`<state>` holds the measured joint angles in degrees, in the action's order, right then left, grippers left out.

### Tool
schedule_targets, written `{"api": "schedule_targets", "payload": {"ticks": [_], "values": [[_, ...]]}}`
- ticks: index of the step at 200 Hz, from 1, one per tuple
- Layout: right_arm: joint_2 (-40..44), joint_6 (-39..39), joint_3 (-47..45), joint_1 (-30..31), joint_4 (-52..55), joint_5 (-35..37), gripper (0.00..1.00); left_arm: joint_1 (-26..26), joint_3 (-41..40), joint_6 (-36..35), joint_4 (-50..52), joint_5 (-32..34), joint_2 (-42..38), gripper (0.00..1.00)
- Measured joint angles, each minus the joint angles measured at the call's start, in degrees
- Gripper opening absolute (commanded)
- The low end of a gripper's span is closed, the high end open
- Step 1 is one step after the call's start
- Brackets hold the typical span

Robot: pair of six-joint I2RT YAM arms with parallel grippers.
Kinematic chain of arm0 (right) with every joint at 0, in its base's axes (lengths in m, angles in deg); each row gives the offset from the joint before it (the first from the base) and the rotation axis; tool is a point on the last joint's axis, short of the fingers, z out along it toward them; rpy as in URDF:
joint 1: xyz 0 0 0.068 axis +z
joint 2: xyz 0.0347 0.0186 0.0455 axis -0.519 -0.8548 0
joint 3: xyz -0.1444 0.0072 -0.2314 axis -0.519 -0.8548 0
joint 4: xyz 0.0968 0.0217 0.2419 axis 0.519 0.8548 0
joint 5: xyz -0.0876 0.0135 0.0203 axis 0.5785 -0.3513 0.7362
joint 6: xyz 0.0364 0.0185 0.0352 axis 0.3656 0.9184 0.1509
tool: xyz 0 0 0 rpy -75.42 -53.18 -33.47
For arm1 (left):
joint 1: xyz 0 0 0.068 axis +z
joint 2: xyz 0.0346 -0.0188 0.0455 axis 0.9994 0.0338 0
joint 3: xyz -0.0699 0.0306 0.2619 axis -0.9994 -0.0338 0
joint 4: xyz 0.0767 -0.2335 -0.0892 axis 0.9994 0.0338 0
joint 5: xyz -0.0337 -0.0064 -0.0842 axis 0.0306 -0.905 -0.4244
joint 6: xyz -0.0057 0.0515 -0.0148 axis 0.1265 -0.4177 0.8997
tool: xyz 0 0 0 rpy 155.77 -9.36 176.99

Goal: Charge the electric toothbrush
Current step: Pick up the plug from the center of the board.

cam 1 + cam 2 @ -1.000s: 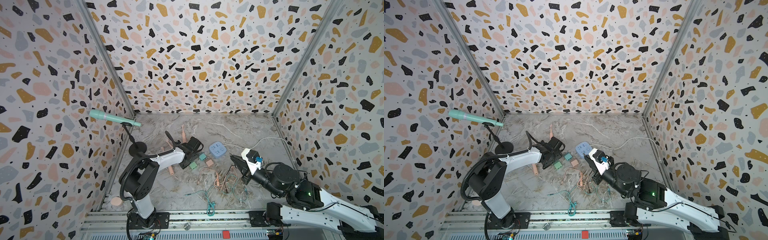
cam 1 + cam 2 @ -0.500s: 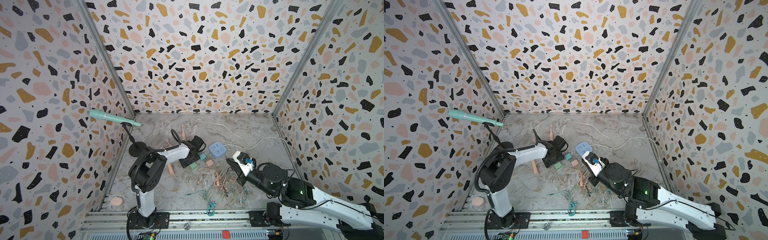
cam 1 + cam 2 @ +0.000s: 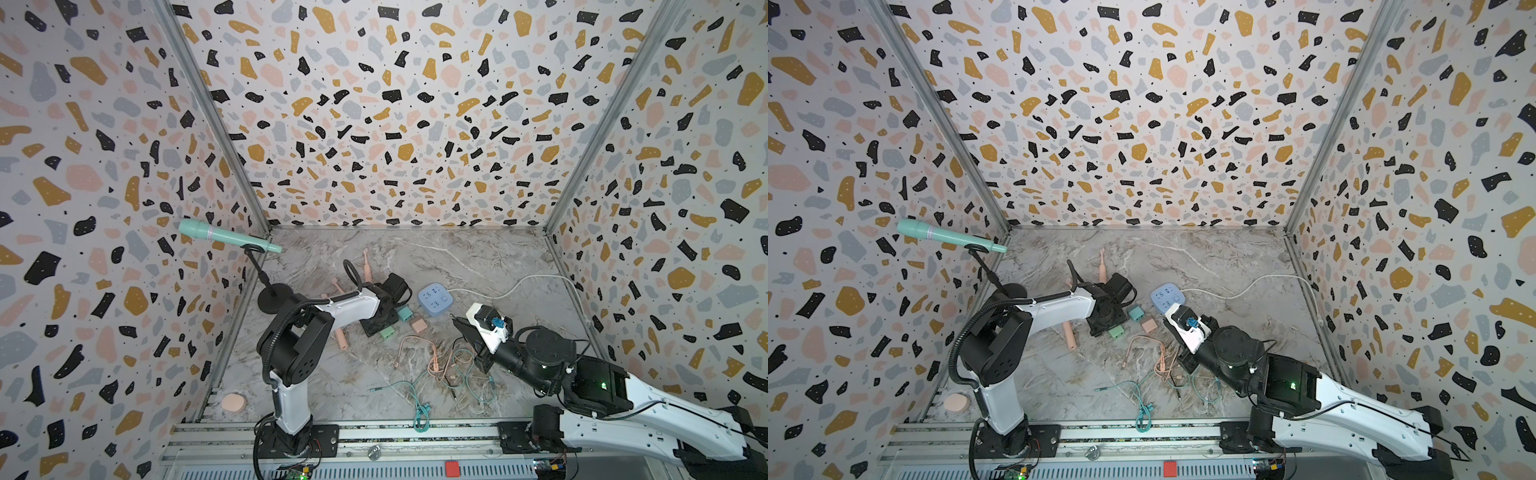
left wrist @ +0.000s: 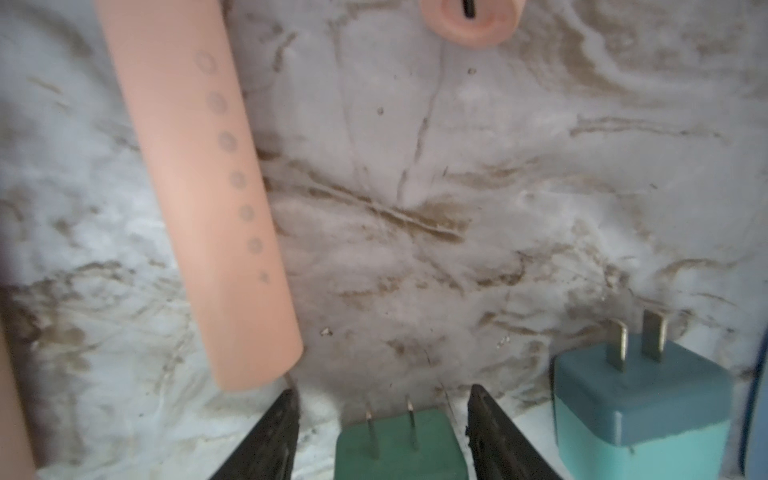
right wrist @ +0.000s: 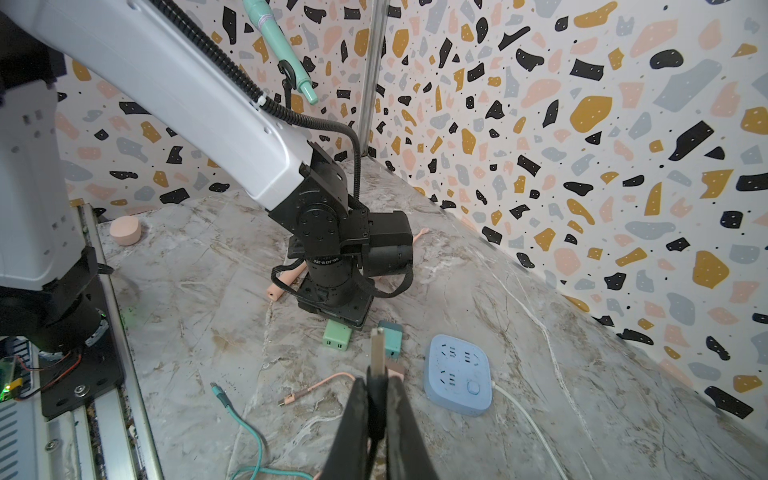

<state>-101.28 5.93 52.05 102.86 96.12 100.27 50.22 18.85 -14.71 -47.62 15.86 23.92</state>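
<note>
A pink electric toothbrush (image 4: pixel 208 187) lies on the marble floor, its handle partly under my left arm in both top views (image 3: pixel 341 338) (image 3: pixel 1070 337). The end of another pink toothbrush (image 4: pixel 471 20) shows beyond it. My left gripper (image 4: pixel 383 392) (image 3: pixel 379 323) points down, open, with a green plug adapter (image 4: pixel 399 449) (image 5: pixel 336 334) between its jaws, gaps on both sides. My right gripper (image 5: pixel 377 380) (image 3: pixel 459 324) is shut on the black end of a cable, whose metal USB plug (image 5: pixel 377 349) sticks out ahead. It hovers near the blue power strip (image 3: pixel 434 300) (image 5: pixel 457 380).
A teal adapter (image 4: pixel 640 399) (image 3: pixel 402 313) and a pink adapter (image 3: pixel 418 325) lie beside the green one. Pink (image 3: pixel 432 357) and teal (image 3: pixel 417 399) cables tangle at the front. A mint microphone (image 3: pixel 224 236) on a stand is at the left wall; a pink puff (image 3: pixel 233 402) sits front left.
My left gripper's jaws have narrowed around the green adapter and the gripper has come down a little. My right gripper has barely moved with the USB plug.
</note>
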Motion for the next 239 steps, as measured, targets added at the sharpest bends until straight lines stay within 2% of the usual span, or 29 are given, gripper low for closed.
{"api": "schedule_targets", "payload": {"ticks": [82, 127, 170, 204, 226, 239], "values": [[0.00, 0.00, 0.00, 0.00, 0.00, -0.02, 0.00, -1.44, -0.50, 0.17, -0.79, 0.09, -0.22, 0.60], [0.00, 0.00, 0.00, 0.00, 0.00, -0.04, 0.00, -1.44, -0.50, 0.02, -0.48, 0.33, -0.17, 0.52], [-0.04, -0.02, 0.00, 0.00, -0.02, -0.07, 0.00, -1.44, -0.50, -0.17, -0.44, 0.33, -0.11, 0.48], [-0.11, 0.00, 0.00, 0.00, -0.04, -0.42, 0.00, -1.44, -0.50, -0.42, -0.50, 0.26, -0.11, 0.34], [-0.17, 0.07, -0.02, 0.00, -0.07, -1.14, 0.00, -1.44, -0.50, -1.11, -0.72, -0.04, -0.33, 0.00], [-0.17, 0.28, -0.02, 0.00, -0.09, -1.97, 0.00, -1.42, -0.68, -1.55, -0.85, -0.68, -0.94, 0.00]]}}
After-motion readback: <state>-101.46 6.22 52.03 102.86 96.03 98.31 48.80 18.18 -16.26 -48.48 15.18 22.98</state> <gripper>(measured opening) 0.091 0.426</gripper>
